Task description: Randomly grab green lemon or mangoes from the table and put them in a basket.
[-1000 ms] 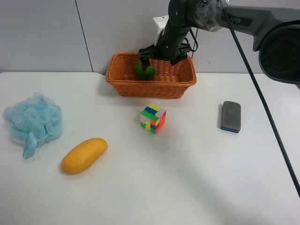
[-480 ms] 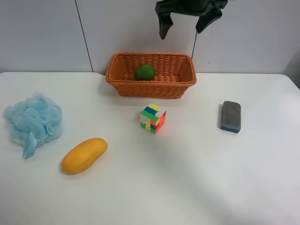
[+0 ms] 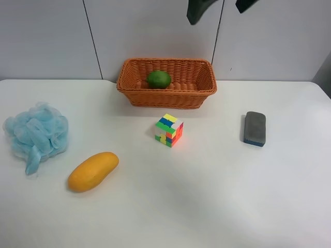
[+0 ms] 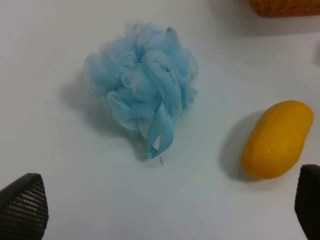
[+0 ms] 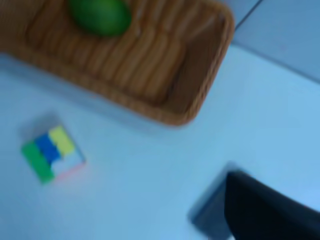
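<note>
The green lemon (image 3: 159,79) lies inside the orange-brown wicker basket (image 3: 165,98) at the back of the white table (image 3: 217,196). The blurred right wrist view also shows the lemon (image 5: 100,15) in the basket (image 5: 210,75). The right gripper (image 3: 220,6) hangs open and empty high above the basket, at the top edge of the exterior high view. The yellow-orange mango (image 3: 93,171) lies on the table at that view's front left. The left gripper (image 4: 165,210) is open and empty above the table, with the mango (image 4: 277,139) just beyond one fingertip (image 4: 310,200).
A light blue bath pouf (image 3: 36,134) lies left of the mango, and shows in the left wrist view (image 4: 142,90). A coloured puzzle cube (image 3: 168,129) sits in front of the basket. A grey eraser block (image 3: 254,128) lies to the right.
The right gripper let go of the green lemon in the basket and rose up and slightly right, to the top edge of the view. The lemon rolled slightly and stays in the basket.
</note>
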`<state>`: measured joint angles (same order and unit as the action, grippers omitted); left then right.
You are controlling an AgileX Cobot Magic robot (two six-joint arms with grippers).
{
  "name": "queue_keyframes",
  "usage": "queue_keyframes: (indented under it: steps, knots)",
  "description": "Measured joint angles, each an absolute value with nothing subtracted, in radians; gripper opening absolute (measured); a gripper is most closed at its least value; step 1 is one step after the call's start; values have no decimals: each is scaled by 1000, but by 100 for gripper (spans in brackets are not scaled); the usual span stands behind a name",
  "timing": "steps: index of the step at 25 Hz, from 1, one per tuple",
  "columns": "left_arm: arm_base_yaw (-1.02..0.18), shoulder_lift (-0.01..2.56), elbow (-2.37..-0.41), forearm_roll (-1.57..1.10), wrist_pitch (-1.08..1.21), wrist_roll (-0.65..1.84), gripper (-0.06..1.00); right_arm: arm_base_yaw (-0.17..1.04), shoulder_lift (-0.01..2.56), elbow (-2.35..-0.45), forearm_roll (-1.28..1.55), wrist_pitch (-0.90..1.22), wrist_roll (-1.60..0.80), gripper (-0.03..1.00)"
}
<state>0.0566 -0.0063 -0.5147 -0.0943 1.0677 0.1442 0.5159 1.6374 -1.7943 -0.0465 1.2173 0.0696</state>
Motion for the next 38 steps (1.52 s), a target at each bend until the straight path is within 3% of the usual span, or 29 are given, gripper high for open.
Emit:
queue_keyframes:
  steps: [10, 17, 30, 38]
  knots:
    - [57, -6, -515, -94, 1068, 144, 99, 601, 1132, -1168, -42, 1221, 51, 99]
    - [57, -6, -515, -94, 1068, 144, 99, 601, 790, -882, -42, 1222, 51, 99]
    - [57, -6, -515, -94, 1068, 144, 99, 601, 235, -533, -42, 1130, 51, 99]
    - [57, -6, -515, -94, 1068, 144, 99, 601, 125, -481, -42, 1064, 51, 99]
